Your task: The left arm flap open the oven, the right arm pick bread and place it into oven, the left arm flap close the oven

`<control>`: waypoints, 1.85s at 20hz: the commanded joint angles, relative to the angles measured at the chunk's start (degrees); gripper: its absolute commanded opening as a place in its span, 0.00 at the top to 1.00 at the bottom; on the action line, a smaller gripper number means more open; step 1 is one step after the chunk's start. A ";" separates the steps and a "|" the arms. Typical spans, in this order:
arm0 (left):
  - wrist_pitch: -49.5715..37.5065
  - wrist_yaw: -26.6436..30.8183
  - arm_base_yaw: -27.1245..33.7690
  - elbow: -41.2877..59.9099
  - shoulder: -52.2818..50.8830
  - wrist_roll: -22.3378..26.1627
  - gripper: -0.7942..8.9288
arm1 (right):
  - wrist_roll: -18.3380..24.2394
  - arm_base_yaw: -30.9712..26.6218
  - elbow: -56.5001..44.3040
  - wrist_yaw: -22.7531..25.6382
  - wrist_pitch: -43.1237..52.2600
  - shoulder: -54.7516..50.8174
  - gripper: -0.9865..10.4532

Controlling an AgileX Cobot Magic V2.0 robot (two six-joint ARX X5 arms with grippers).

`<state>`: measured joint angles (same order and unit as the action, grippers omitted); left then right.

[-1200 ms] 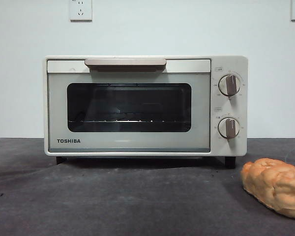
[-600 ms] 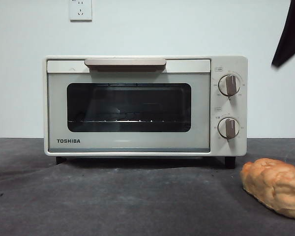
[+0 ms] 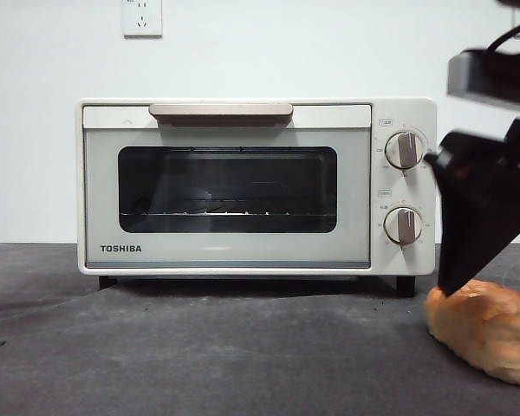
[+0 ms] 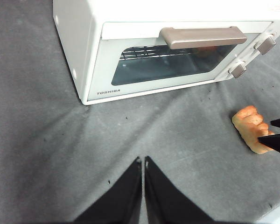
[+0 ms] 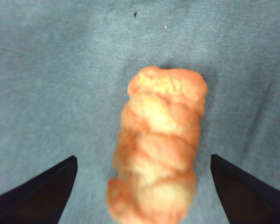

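Note:
The cream-white oven (image 3: 225, 186) stands at the back of the dark table with its door shut; it also shows in the left wrist view (image 4: 168, 51). The golden bread (image 3: 485, 334) lies on the table to the oven's right front. My right gripper (image 3: 468, 260) is big and dark just above the bread, one finger's tip at the bread's left end. In the right wrist view the right gripper (image 5: 143, 157) is open, with the bread (image 5: 158, 144) between its jaws. My left gripper (image 4: 142, 161) is shut and empty, above the table in front of the oven.
The beige bar handle (image 3: 221, 111) runs along the door's top, and two knobs (image 3: 405, 149) are on the oven's right side. A wall socket (image 3: 142, 17) is on the white wall behind. The table's edge (image 4: 277, 214) runs near the bread.
The right arm has come in from the top right corner and dropped down to the bread. The oven and bread have not moved.

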<state>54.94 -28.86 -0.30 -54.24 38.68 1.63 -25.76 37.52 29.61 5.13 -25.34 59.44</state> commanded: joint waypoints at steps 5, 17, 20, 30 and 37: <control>-0.50 -0.35 -0.17 -1.09 0.24 0.70 0.90 | -0.98 0.68 0.17 2.84 4.13 7.98 0.61; -1.31 -0.35 -0.85 -1.09 0.26 0.31 0.90 | -1.25 0.66 0.28 2.21 3.98 8.90 0.74; -5.27 -0.35 -2.64 -1.09 0.94 -3.26 0.90 | -1.18 0.66 1.18 2.19 2.82 4.28 0.74; -30.14 1.44 -17.49 -1.49 14.88 -11.80 0.90 | 2.01 0.66 11.19 2.25 -12.66 -11.39 0.74; -40.72 11.85 -26.62 -2.23 27.15 -11.13 0.90 | 2.95 0.66 16.35 2.36 -15.39 -15.50 0.74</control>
<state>14.94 -17.08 -26.87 -54.78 65.58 -9.82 -23.62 37.76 45.06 7.31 -40.99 43.55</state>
